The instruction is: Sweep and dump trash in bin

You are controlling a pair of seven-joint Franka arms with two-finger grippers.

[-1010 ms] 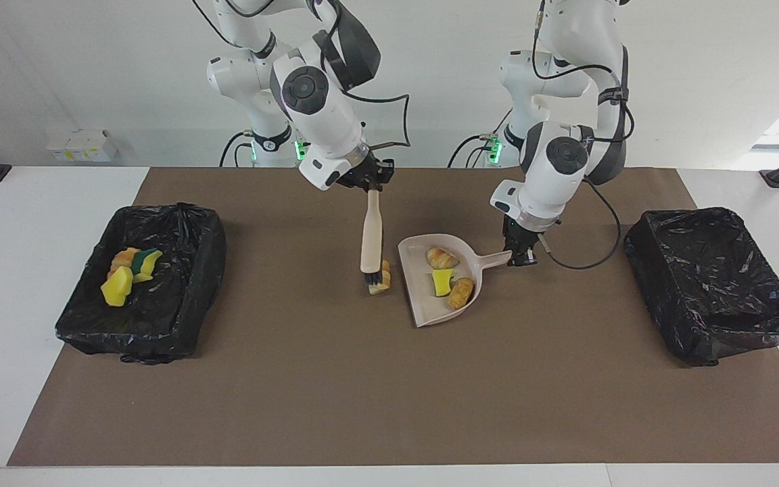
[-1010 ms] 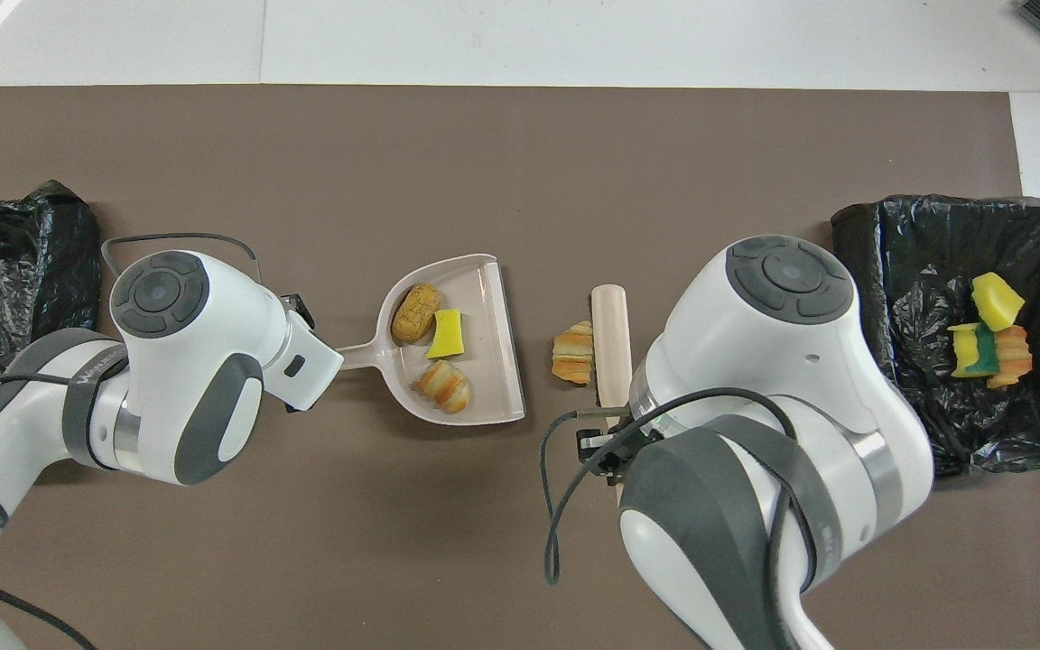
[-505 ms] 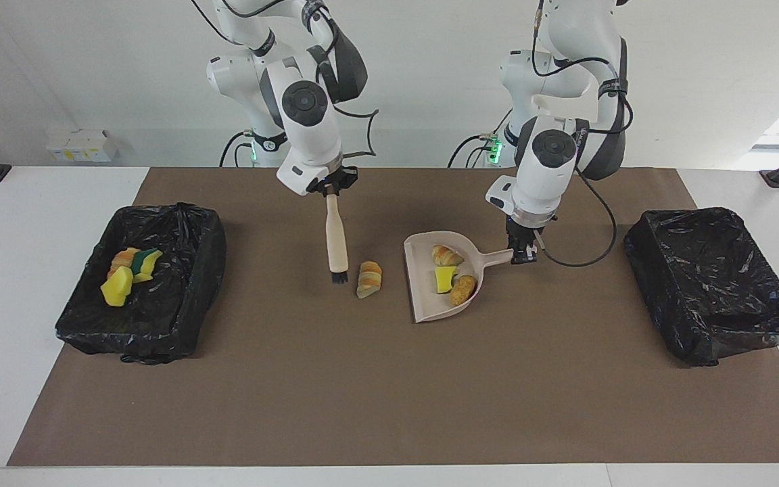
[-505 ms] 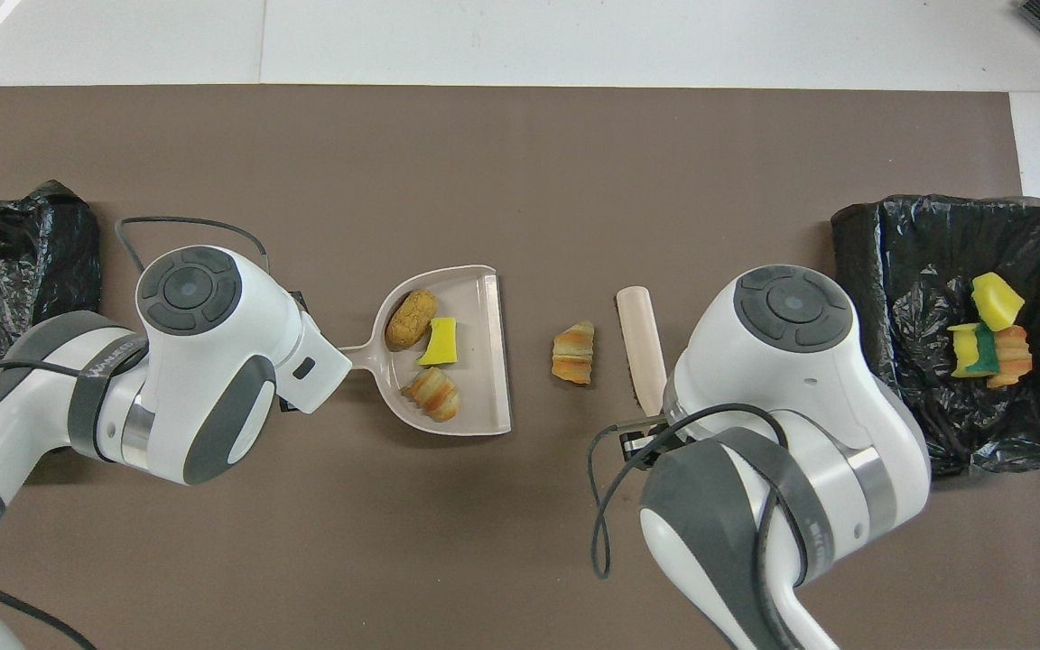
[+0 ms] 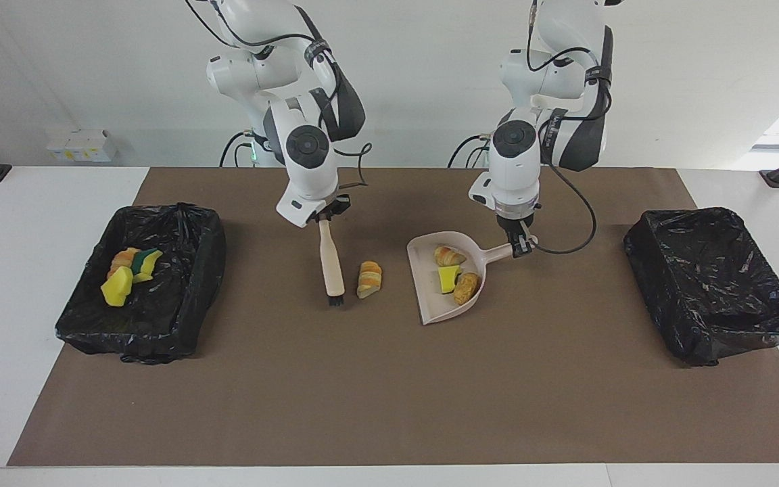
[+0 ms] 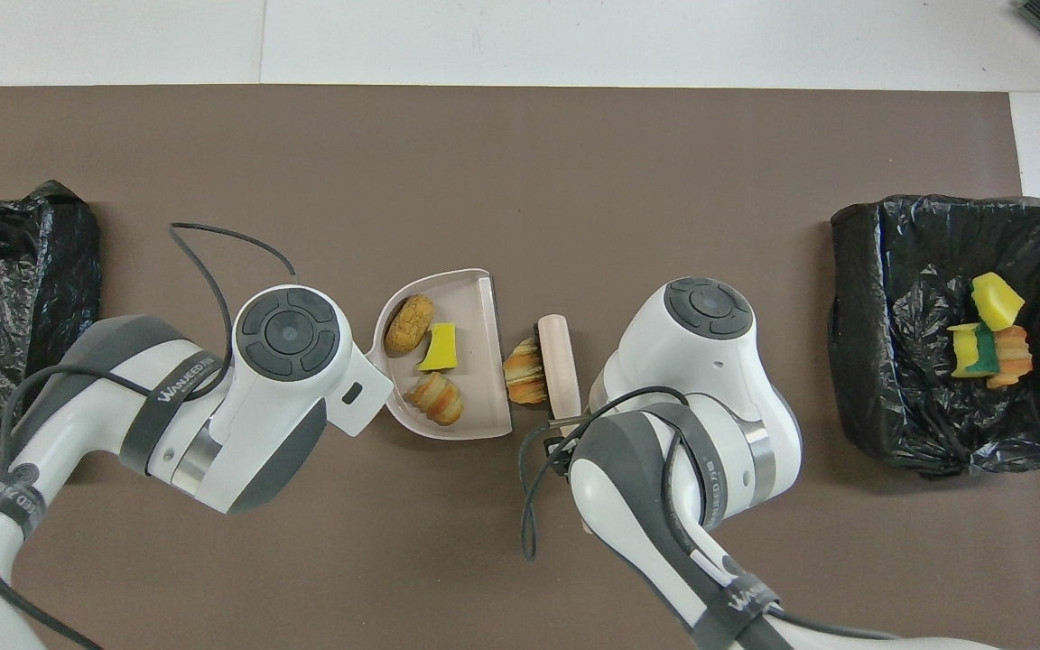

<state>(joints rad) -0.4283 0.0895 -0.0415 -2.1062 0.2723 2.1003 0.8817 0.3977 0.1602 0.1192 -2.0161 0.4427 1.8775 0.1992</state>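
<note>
Near the middle of the brown-covered counter (image 5: 389, 406), one golden-brown striped croissant piece (image 5: 369, 279) is seen lying on the mat, between the black bristles of a beige-handled brush (image 5: 331, 264) and the open mouth of a beige plastic dustpan (image 5: 430, 297). The piece is just beside the bristles; contact cannot be told. Its long axis is seen running roughly toward and away from the robots.

The brush is held at its handle top by the right tool (image 5: 325, 215), clenched on it; the handle is tilted, bristles down at the mat, the tool above and nearer the robots' end.

The dustpan's handle is gripped by the left tool (image 5: 519, 249), clenched on it. The pan's mouth is turned toward the right arm's end of the counter. Three pieces are noted inside it: a croissant piece (image 5: 448, 256), a yellow sponge chunk (image 5: 448, 278) and a brown bread-like piece (image 5: 465, 287).

Further yellow, green-backed and golden pieces (image 5: 129, 270) are seen in the black-lined bin (image 5: 180, 318) at the right arm's end. A second black-lined bin (image 5: 714, 297) stands at the left arm's end.
</note>
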